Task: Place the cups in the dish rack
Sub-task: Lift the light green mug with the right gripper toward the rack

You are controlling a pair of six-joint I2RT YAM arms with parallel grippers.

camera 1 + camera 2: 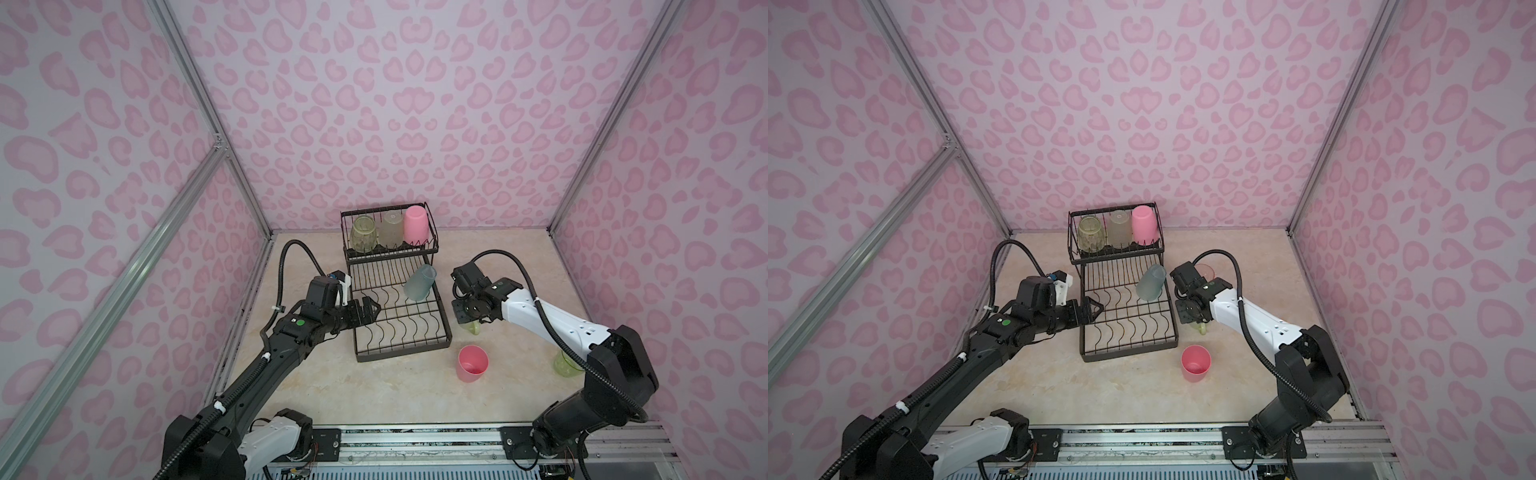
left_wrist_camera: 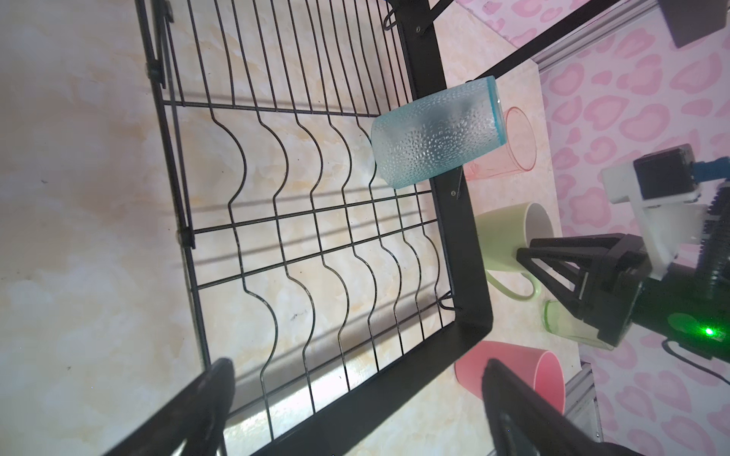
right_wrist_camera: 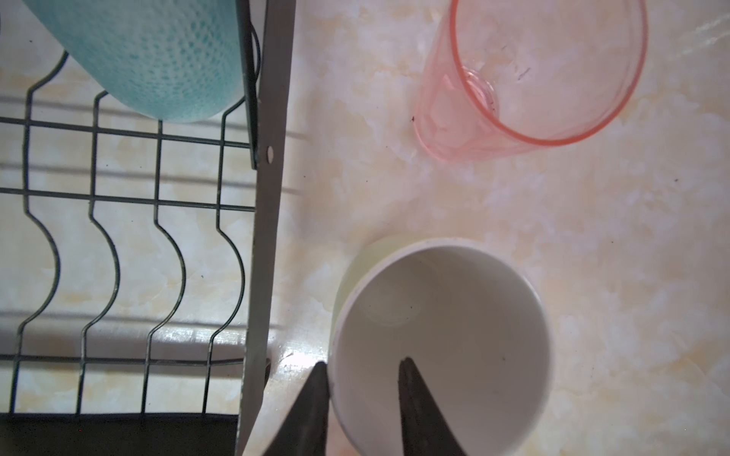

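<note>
Around, pink-blotched walls [image 1: 415,104]; beige tabletop [image 1: 332,386] bears rack [image 1: 403,351].

Both arms reach inward: left tool [image 2: 355,371] spread wide, right tool [image 3: 363,365] only narrowly parted.
The left arm [image 1: 266,365] stretches low and nearly level, its tool pointing toward the middle. The right arm [image 1: 557,320] bends at the elbow, its wrist turned so the tool points mostly down.
</note>
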